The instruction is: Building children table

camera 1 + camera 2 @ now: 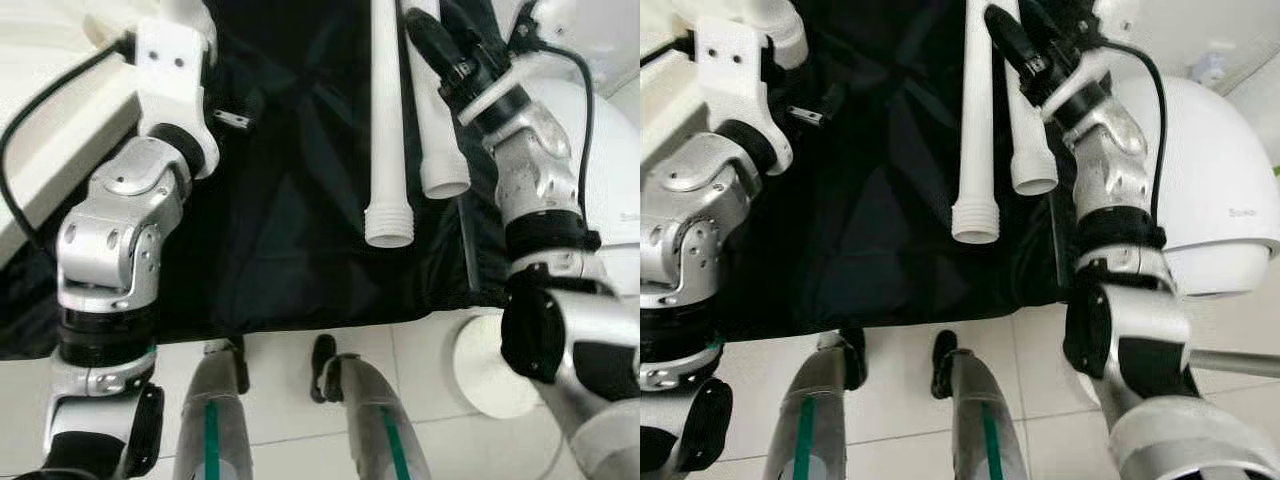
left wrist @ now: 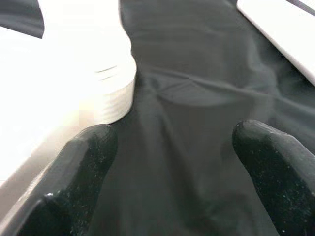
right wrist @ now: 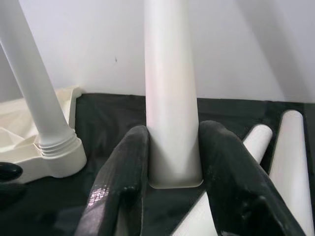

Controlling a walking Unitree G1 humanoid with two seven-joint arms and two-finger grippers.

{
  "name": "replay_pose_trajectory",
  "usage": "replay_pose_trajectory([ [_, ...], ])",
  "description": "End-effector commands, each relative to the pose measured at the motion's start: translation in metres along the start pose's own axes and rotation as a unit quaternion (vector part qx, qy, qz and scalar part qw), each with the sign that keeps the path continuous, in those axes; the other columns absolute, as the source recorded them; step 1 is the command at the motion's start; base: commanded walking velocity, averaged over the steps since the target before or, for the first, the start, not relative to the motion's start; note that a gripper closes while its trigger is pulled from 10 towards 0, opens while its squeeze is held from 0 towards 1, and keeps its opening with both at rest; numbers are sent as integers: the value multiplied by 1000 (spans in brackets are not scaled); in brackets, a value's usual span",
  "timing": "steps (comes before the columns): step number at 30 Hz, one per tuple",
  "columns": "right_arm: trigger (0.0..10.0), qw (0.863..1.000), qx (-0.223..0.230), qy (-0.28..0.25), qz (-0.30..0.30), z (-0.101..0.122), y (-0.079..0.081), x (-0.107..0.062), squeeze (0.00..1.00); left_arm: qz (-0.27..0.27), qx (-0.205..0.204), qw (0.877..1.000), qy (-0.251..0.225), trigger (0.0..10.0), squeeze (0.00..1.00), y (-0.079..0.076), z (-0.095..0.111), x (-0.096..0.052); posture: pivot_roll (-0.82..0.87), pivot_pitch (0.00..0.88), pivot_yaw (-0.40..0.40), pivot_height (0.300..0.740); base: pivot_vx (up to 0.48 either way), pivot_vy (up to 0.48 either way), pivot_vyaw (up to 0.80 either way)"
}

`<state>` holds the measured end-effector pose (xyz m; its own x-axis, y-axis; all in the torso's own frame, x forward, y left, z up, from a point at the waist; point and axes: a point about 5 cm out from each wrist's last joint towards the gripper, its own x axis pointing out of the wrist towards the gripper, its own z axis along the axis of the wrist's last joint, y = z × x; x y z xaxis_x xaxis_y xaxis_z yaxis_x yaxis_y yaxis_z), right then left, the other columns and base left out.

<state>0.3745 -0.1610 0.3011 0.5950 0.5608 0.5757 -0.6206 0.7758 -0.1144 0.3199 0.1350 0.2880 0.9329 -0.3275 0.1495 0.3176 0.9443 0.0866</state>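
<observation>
My right gripper (image 3: 170, 162) is closed round a white table leg (image 3: 170, 98), its two black fingers (image 3: 120, 187) pressing the tube from either side just above its plain lower end, and the leg stands upright over the black cloth (image 1: 280, 200). In the head views that same gripper (image 1: 440, 50) sits at the far right part of the cloth, by the upper ends of two more white legs lying on it side by side: a longer one with a threaded end (image 1: 388, 140) pointing toward my feet, and a shorter one with a plain open end (image 1: 440, 140) just beside it, on the side nearer my right arm. On the cloth past my held leg, another leg (image 3: 37, 93) stands screwed into a cream-white tabletop piece (image 3: 29, 152), and the same two legs (image 3: 290, 157) lie on the cloth nearby. My left gripper (image 2: 172, 162) hovers low over the cloth with its fingers (image 2: 74, 182) spread wide and nothing between them; a white threaded socket (image 2: 115, 93) on the pale tabletop lies just beyond one fingertip. Off the cloth's right edge a white rounded object (image 1: 1200, 180) rests on the tiled floor (image 1: 290, 390).
</observation>
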Motion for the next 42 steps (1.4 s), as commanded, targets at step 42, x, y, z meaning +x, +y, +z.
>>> replay_pose_trajectory([
  [42,10000,990,-25,64,-122,-47,64,-80,0,-14,-49,998,-29,10000,0,-21,-63,-11,53,62,-45,740,0,0,0],
])
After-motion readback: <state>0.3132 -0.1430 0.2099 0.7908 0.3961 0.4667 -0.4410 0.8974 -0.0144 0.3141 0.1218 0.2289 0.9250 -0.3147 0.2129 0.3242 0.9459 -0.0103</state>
